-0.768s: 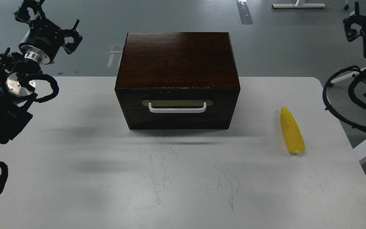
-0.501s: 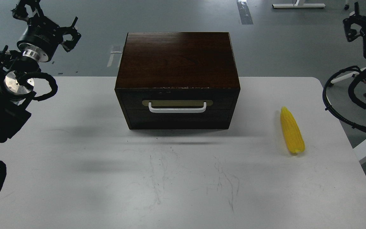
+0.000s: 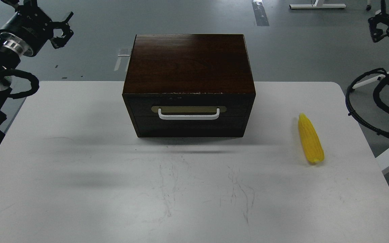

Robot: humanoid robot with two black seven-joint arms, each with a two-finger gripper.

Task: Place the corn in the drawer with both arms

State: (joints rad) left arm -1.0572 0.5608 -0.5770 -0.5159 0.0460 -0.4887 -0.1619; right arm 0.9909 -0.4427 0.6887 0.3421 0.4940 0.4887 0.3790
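The corn (image 3: 311, 139) lies on the white table (image 3: 79, 162) at the right, tip pointing away, with nothing holding it. The dark brown wooden box (image 3: 187, 64) stands at the table's back centre. Its drawer (image 3: 187, 125) is shut, with a brass plate and a white bar handle (image 3: 188, 116) on the front. My left gripper (image 3: 39, 17) is raised at the far upper left, beyond the table's edge, with its fingers spread and empty. My right gripper (image 3: 382, 20) is raised at the far upper right, partly cut by the view's edge, well away from the corn.
The table's far edge runs behind the box, with grey floor beyond. Looped black cables (image 3: 366, 101) of the right arm hang past the table's right edge. Faint scuff marks (image 3: 167, 182) cross the table's front half.
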